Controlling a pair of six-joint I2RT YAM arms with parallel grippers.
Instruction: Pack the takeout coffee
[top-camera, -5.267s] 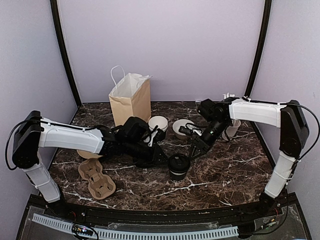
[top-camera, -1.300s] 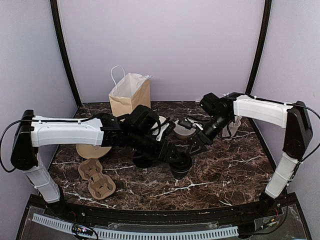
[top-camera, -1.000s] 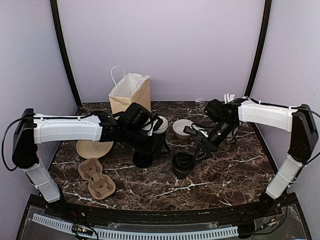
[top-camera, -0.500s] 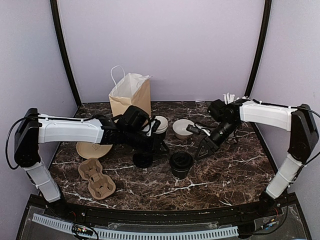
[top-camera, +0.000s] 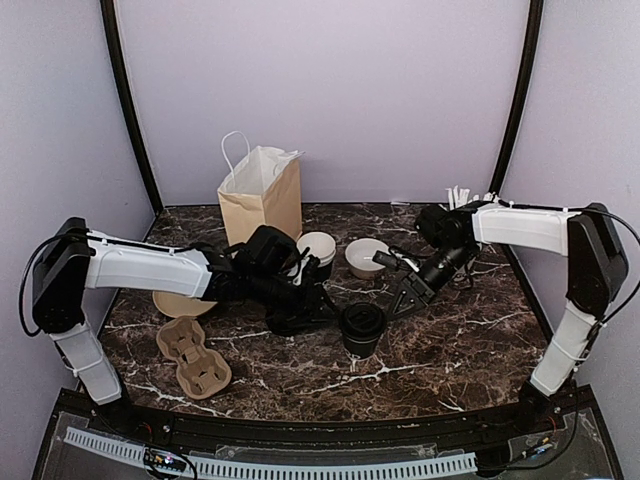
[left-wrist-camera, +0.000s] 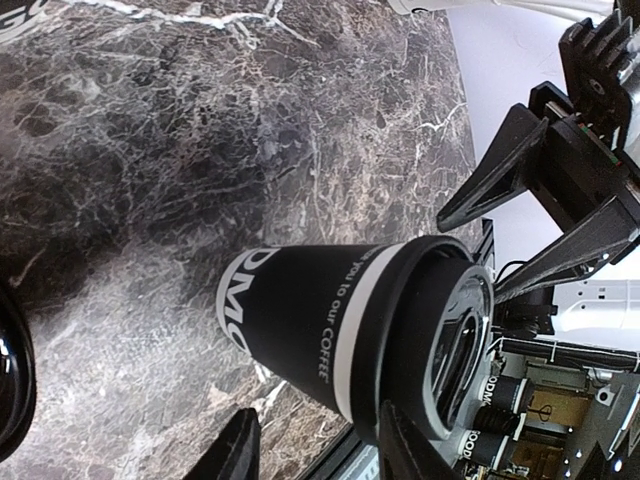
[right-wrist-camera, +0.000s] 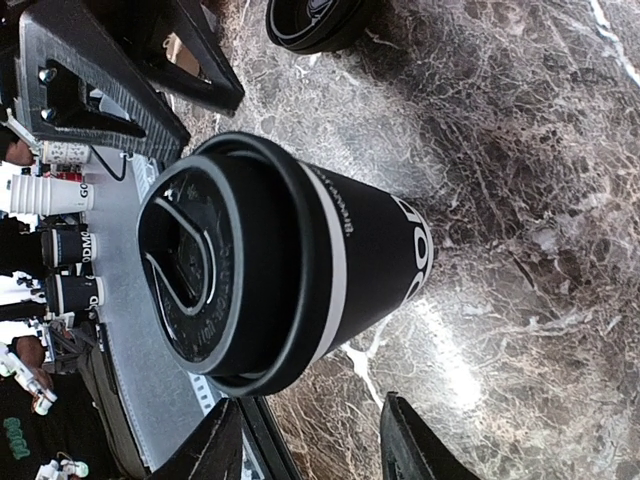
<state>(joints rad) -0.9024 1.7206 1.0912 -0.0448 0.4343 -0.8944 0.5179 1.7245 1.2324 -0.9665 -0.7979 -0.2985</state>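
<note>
The takeout coffee (top-camera: 361, 328) is standing upright and lidded on the table (top-camera: 450, 350), between the arms. The left gripper (left-wrist-camera: 318, 440) and right gripper (right-wrist-camera: 310, 415) are being held part-open beside it, apparently gripping nothing, presumably so either can take it.

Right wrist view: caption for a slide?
Right gripper open, just short of the lidded coffee cup standing on the marble table.

You get only a sliver of the other black object (left-wrist-camera: 8, 372), cut off at the left wrist view's edge. From above, the left arm (top-camera: 150, 270) covers part of the tan plate (top-camera: 180, 305), and the coffee cup (top-camera: 362, 328) lettering is too small to read.
</note>
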